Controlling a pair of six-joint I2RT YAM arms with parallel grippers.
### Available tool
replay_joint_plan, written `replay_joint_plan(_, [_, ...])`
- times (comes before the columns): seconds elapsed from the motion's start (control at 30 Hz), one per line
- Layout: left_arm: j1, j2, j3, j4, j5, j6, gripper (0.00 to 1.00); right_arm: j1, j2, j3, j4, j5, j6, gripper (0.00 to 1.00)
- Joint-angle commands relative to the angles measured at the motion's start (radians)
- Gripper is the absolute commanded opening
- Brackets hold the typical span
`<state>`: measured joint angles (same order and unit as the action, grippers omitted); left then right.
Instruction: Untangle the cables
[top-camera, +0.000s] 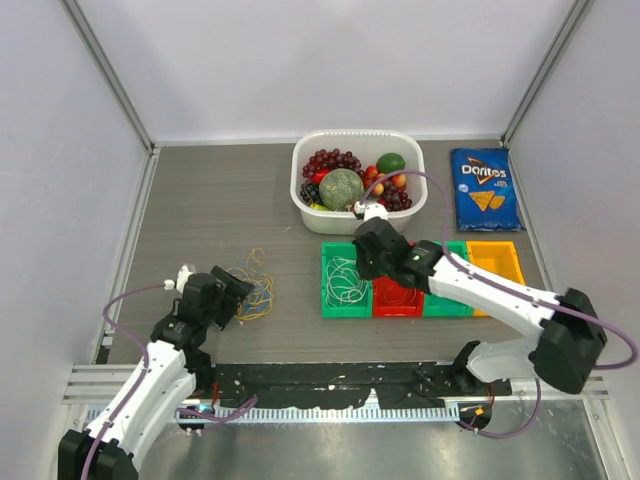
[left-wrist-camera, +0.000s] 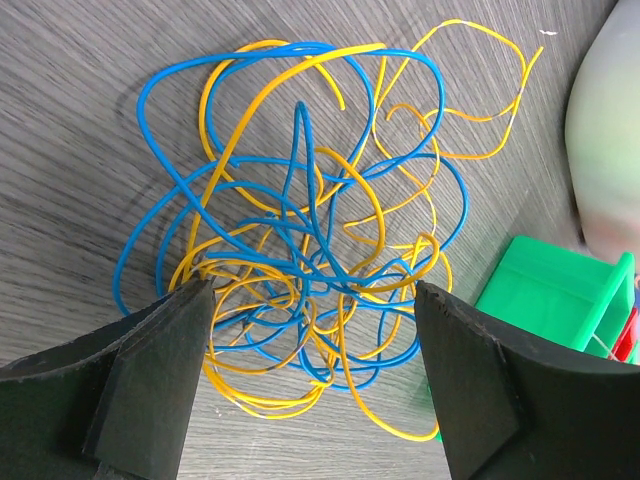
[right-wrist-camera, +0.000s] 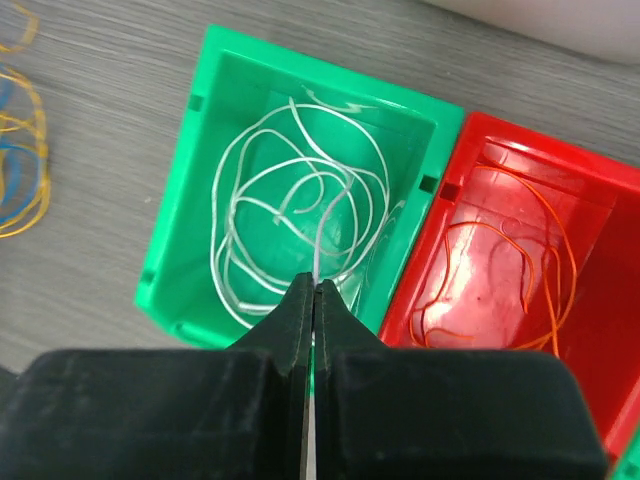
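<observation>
Left of the green bin (right-wrist-camera: 170, 240), a tangle (left-wrist-camera: 300, 200) of blue and yellow cables lies on the table (left-wrist-camera: 80, 100). The left gripper (left-wrist-camera: 315, 300) hangs over it, jaws wide and empty. Above the green bin, the right gripper (right-wrist-camera: 314, 285) is pinched tight on a white cable (right-wrist-camera: 322, 225) whose loops lie coiled inside. Orange cables (right-wrist-camera: 500, 270) lie in the red bin (right-wrist-camera: 470, 140), which touches the green bin's right side.

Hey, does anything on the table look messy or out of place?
Blue and yellow cables lie in one tangled heap on the table by the open left gripper, outside any bin. White cables sit in the green bin, orange ones in the red bin.
</observation>
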<state>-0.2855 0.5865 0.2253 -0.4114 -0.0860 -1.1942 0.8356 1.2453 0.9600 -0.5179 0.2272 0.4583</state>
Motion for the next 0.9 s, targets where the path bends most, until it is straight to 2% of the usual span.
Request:
replay_joint_plan(0.0, [0.008, -0.028, 0.005, -0.021, 0.012, 0.001, 0.86, 0.000, 0.126, -0.018, 0.191, 0.063, -0.024, 0.01])
replay_joint_plan(0.1, [0.006, -0.069, 0.017, -0.050, 0.005, -0.005, 0.86, -0.001, 0.181, -0.023, 0.252, 0.046, -0.027, 0.01])
replay_joint_plan(0.17, [0.008, -0.092, 0.022, -0.063, -0.001, -0.005, 0.86, -0.001, 0.207, -0.009, 0.225, 0.044, -0.030, 0.01])
replay_joint_plan(0.2, [0.008, -0.099, 0.022, -0.069, -0.003, -0.005, 0.86, 0.000, 0.209, -0.003, 0.210, 0.055, -0.032, 0.08])
replay_joint_plan(0.23, [0.008, -0.108, 0.022, -0.075, -0.006, -0.004, 0.87, 0.005, 0.201, 0.006, 0.170, 0.064, -0.036, 0.23])
replay_joint_plan(0.27, [0.008, -0.116, 0.022, -0.079, -0.008, -0.005, 0.87, 0.008, 0.172, 0.008, 0.150, 0.090, -0.038, 0.30])
replay_joint_plan(0.3, [0.008, -0.119, 0.022, -0.082, -0.006, -0.005, 0.87, 0.007, 0.157, 0.009, 0.104, 0.106, -0.040, 0.42])
replay_joint_plan(0.43, [0.008, -0.123, 0.026, -0.075, 0.002, -0.007, 0.88, 0.003, 0.017, 0.034, -0.083, 0.217, -0.017, 0.66])
replay_joint_plan(0.53, [0.008, -0.116, 0.037, -0.063, 0.008, -0.005, 0.88, -0.027, -0.079, 0.052, -0.227, 0.349, 0.052, 0.69])
replay_joint_plan(0.7, [0.006, -0.090, 0.051, -0.049, 0.023, -0.002, 0.88, -0.141, -0.213, 0.039, -0.421, 0.391, 0.203, 0.75])
replay_joint_plan(0.87, [0.008, -0.076, 0.042, -0.029, 0.026, -0.004, 0.88, -0.337, -0.346, -0.068, -0.484, 0.304, 0.350, 0.66])
